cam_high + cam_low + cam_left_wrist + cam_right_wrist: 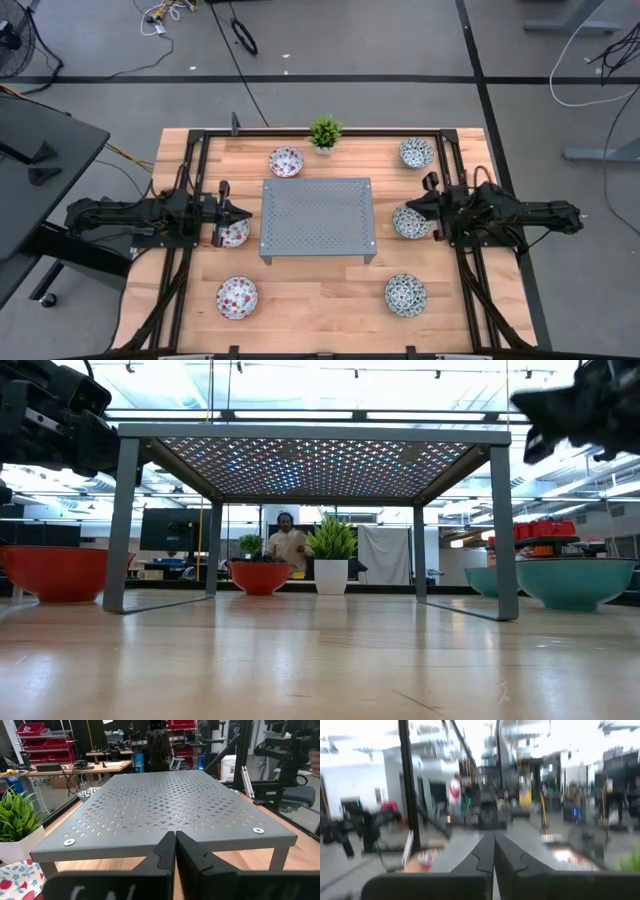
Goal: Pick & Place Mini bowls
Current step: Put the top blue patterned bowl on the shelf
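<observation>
Three red-spotted mini bowls [287, 161] [233, 235] [237, 297] stand on the table's left half, and three blue-green ones [417, 152] [409, 222] [405, 294] on its right half. A grey perforated rack [318, 218] stands in the middle between them. My left gripper [249, 212] is shut and points level at the rack's left edge, above the middle red-spotted bowl. My right gripper [408, 206] is shut at the rack's right side, above the middle blue-green bowl. Both wrist views show their fingers [175, 845] [494, 851] closed on nothing.
A small green potted plant [325, 132] stands at the far edge behind the rack. Black frame rails [190, 180] [455, 180] run along both sides of the table. The near middle of the wooden top [320, 300] lies bare. A person [287, 540] sits in the room beyond.
</observation>
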Action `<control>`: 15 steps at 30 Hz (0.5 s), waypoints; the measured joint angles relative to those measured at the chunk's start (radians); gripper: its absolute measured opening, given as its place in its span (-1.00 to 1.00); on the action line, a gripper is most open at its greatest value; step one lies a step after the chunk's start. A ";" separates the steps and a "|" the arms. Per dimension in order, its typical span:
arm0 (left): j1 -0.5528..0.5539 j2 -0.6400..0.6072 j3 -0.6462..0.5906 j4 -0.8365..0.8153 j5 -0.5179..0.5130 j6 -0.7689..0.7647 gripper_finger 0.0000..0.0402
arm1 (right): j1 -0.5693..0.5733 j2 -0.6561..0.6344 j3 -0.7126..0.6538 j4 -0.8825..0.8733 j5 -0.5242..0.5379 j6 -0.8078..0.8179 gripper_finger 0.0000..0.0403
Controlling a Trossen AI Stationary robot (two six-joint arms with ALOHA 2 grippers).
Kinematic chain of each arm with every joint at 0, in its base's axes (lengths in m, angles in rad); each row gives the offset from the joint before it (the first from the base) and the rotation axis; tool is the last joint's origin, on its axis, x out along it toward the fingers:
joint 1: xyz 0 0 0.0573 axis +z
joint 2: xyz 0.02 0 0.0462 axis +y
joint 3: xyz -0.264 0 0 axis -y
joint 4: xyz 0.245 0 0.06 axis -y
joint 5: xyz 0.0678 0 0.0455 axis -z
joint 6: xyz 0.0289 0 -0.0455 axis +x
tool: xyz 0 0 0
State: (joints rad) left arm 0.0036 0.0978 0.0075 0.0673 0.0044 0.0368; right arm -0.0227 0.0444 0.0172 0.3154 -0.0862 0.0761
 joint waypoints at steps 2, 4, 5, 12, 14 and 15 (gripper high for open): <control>0.000 0.000 0.000 0.000 0.000 0.000 -0.91 | 0.000 0.000 0.000 0.086 0.000 0.023 -0.94; 0.000 0.000 0.000 0.000 0.000 0.000 -0.91 | 0.000 0.000 0.000 0.170 0.000 0.047 -0.94; 0.000 0.000 0.000 0.000 0.000 0.000 -0.91 | 0.000 0.000 0.000 0.216 0.000 0.059 -0.94; 0.000 0.000 0.000 0.000 0.000 0.000 -0.91 | 0.000 0.000 0.000 0.509 0.034 0.077 -0.94; 0.000 0.000 0.000 0.000 0.000 0.000 -0.91 | 0.000 0.000 0.000 0.596 0.069 0.076 -0.94; 0.000 0.000 0.000 0.000 0.000 0.000 -0.91 | 0.000 0.000 0.000 0.641 0.090 0.073 -0.94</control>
State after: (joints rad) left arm 0.0032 0.0975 0.0076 0.0673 0.0042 0.0364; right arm -0.0227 0.0441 0.0174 0.9568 0.0035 0.1490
